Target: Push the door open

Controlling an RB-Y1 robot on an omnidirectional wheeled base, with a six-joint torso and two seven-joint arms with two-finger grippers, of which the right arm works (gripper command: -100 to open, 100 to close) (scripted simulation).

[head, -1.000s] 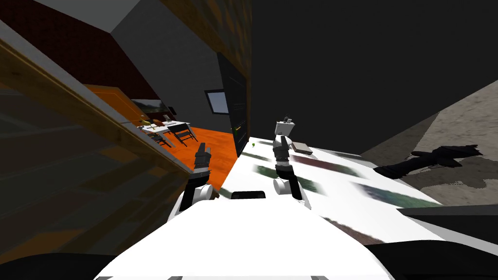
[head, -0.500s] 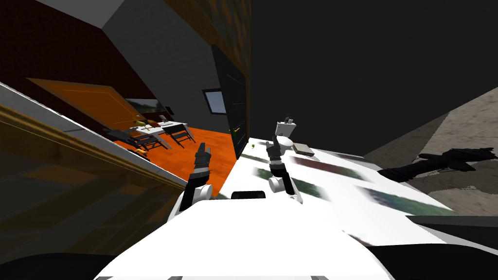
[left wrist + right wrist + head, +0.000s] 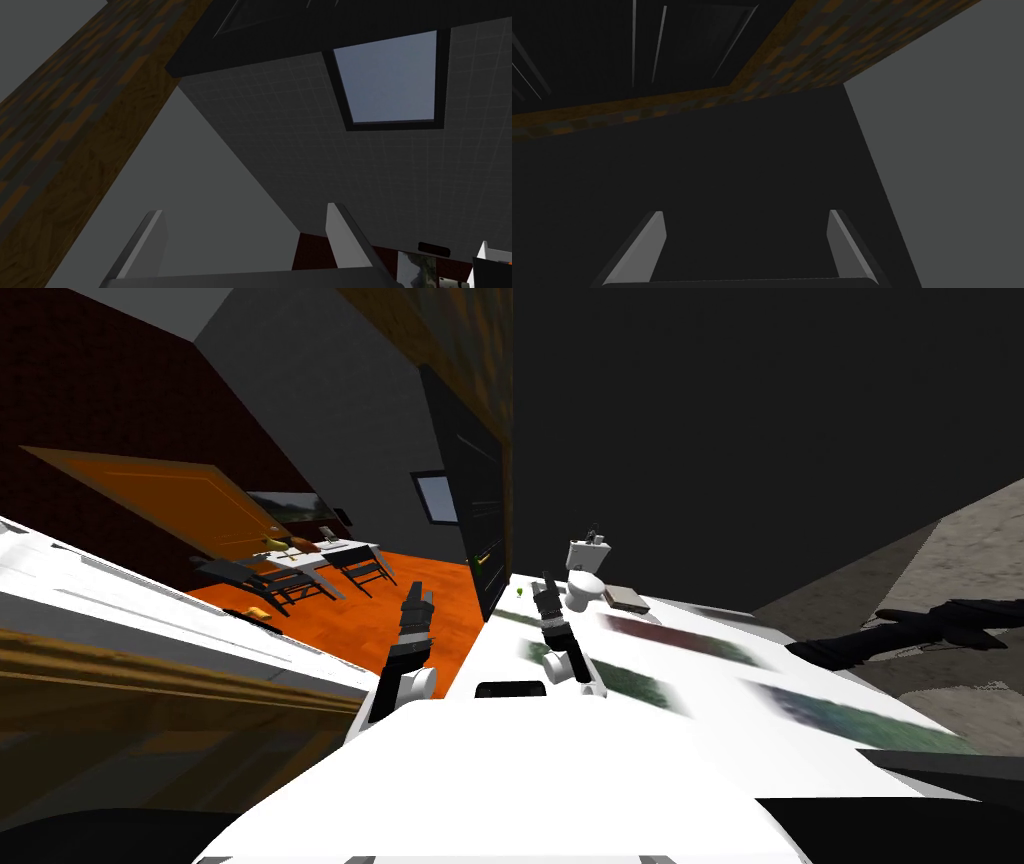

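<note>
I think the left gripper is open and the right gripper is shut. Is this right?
Not quite. The right gripper is open too: in the right wrist view its fingers stand well apart, with nothing between them. The left gripper is open, as you said; the left wrist view shows it.

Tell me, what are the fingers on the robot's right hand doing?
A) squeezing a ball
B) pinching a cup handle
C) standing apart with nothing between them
C: in the right wrist view the right gripper has its two fingers wide apart, with nothing gripped between them.
</note>
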